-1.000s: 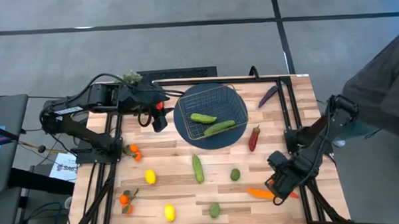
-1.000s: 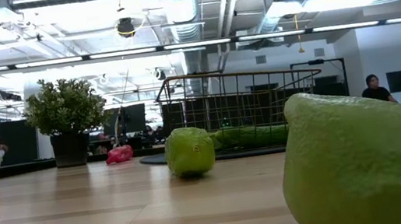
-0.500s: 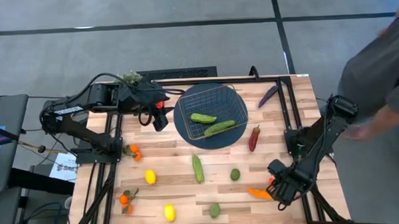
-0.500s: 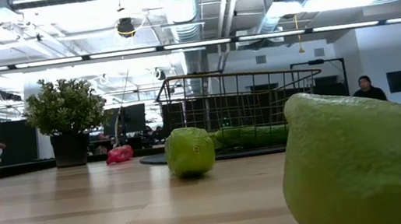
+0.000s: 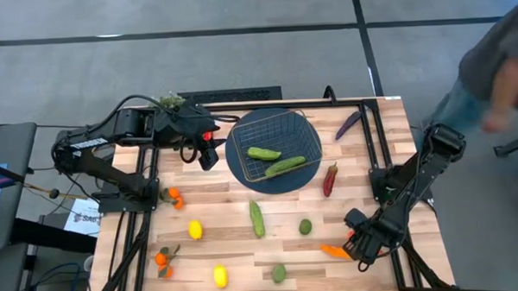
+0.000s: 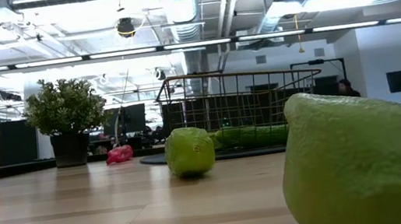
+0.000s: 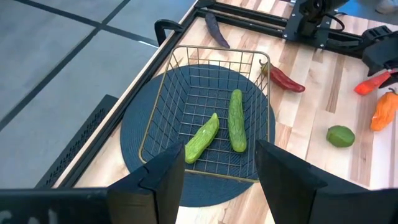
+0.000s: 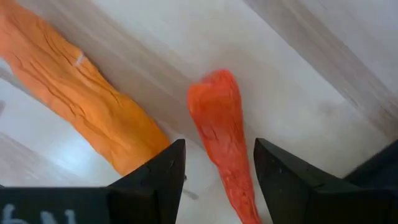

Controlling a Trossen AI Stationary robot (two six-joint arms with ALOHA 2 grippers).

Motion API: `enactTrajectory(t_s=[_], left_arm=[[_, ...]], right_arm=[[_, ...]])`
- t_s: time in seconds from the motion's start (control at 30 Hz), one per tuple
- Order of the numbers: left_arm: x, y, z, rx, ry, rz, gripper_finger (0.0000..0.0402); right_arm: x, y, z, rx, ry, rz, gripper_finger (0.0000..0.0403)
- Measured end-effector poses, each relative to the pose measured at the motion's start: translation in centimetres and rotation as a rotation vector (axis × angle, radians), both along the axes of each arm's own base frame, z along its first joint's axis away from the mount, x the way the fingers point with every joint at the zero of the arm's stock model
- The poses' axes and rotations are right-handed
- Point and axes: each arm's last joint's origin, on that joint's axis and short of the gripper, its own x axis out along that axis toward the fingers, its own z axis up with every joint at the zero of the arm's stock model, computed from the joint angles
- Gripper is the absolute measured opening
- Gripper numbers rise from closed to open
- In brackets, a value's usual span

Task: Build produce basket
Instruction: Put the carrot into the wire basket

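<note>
At lower right of the counter [image 5: 235, 194], the right claw [image 5: 356, 247], fingers spread, straddles a red-orange carrot [image 8: 219, 134]; next it must clench, while the left claw [image 5: 206, 156], also released, waits by the basket [image 5: 272, 145].

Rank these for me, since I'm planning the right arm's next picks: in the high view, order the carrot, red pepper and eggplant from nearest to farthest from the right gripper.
1. Carrot: right at the right gripper, near the table's front right.
2. Red pepper: mid-table, just right of the basket.
3. Eggplant: far right corner.

Thin dark wire basket [image 5: 272, 143], matt woven blue mat [image 7: 134, 130], pale smooth plank-wood table [image 5: 236, 220].
</note>
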Motion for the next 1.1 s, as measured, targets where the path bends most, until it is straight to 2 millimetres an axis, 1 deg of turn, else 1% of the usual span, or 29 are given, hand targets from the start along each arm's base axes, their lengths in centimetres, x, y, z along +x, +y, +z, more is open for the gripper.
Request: enactTrajectory(t_s=[0.4, 0.5, 0.57, 0.63, 0.83, 0.97, 1.1], left_arm=[[0.0, 0.0, 0.0, 0.000, 0.000, 0.000, 0.0181], [0.0, 0.0, 0.0, 0.000, 0.000, 0.000, 0.0181], [0.0, 0.0, 0.0, 0.000, 0.000, 0.000, 0.0181], [0.0, 0.0, 0.0, 0.000, 0.001, 0.000, 0.0181], [0.0, 0.0, 0.0, -0.001, 0.001, -0.001, 0.0181], [0.0, 0.0, 0.0, -0.001, 0.006, -0.001, 0.0181], [-0.1, 0.0, -0.1, -0.001, 0.013, -0.002, 0.0181]], right_arm=[[-0.2, -0.7, -2.2, 0.035, -0.027, -0.013, 0.0209], [-0.3, -0.9, -2.8, 0.050, -0.039, -0.019, 0.0202], [-0.2, -1.0, -2.9, 0.054, -0.041, -0.030, 0.0191], [0.0, -1.2, -2.9, 0.054, -0.040, -0.044, 0.0171], [0.9, -1.7, -2.8, 0.079, -0.041, -0.055, 0.0073], [2.0, -1.9, -2.2, 0.093, -0.071, -0.043, 0.0068], [3.7, -2.3, -0.5, 0.087, -0.093, 0.001, 0.0068]])
